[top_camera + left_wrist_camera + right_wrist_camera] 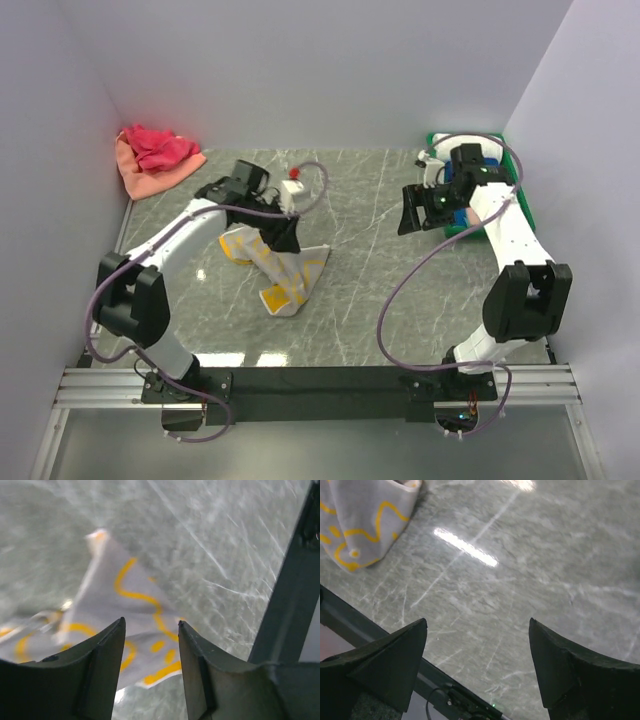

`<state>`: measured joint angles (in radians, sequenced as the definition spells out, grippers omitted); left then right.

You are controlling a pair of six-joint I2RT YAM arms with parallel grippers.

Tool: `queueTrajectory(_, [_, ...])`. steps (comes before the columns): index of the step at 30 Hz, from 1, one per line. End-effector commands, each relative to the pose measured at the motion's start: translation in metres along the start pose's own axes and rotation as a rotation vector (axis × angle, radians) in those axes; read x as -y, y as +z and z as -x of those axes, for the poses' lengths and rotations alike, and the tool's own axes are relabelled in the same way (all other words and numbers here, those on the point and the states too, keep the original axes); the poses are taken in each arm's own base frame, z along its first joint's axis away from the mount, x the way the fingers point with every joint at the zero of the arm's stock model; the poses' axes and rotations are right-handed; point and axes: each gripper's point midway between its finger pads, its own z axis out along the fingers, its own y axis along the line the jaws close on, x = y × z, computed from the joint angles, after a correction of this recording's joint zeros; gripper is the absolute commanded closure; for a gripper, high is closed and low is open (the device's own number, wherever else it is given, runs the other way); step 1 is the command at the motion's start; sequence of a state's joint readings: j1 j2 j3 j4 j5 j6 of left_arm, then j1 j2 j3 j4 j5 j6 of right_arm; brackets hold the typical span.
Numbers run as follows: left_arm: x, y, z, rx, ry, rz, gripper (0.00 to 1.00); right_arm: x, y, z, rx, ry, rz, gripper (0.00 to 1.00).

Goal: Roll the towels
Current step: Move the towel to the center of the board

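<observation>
A white towel with yellow squiggles (296, 276) lies crumpled on the grey marble table, left of centre. My left gripper (284, 236) hangs just above its back part, open and empty. In the left wrist view the towel (120, 610) lies below and beyond the gripper (150, 623), with nothing between the fingers. My right gripper (411, 211) is open and empty over bare table at centre right, well apart from the towel. The right wrist view shows the gripper (477, 622) spread wide and the towel's corner (362, 522) at the top left.
A pink towel on an orange one (155, 155) lies bunched in the back left corner. A green basket (526, 205) with blue contents stands at the back right, behind the right arm. White walls close in three sides. A black rail (320, 380) runs along the near edge.
</observation>
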<state>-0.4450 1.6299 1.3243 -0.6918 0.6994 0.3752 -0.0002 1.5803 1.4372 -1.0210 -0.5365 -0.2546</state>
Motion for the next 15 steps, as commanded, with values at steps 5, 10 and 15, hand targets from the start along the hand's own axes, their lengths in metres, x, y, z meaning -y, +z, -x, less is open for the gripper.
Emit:
queueTrajectory(5, [-0.096,-0.092,0.005,0.133,-0.157,0.224,0.54,-0.046,0.033,0.036,0.004,-0.161,0.030,0.28])
queueTrajectory(10, [-0.164,-0.097,-0.044,0.018,-0.295,0.316,0.43,-0.088,0.074,0.052,-0.018,-0.299,0.044,0.32])
queueTrajectory(15, [-0.203,-0.079,-0.064,-0.009,-0.395,0.402,0.41,-0.131,0.106,0.069,-0.012,-0.394,0.075,0.32])
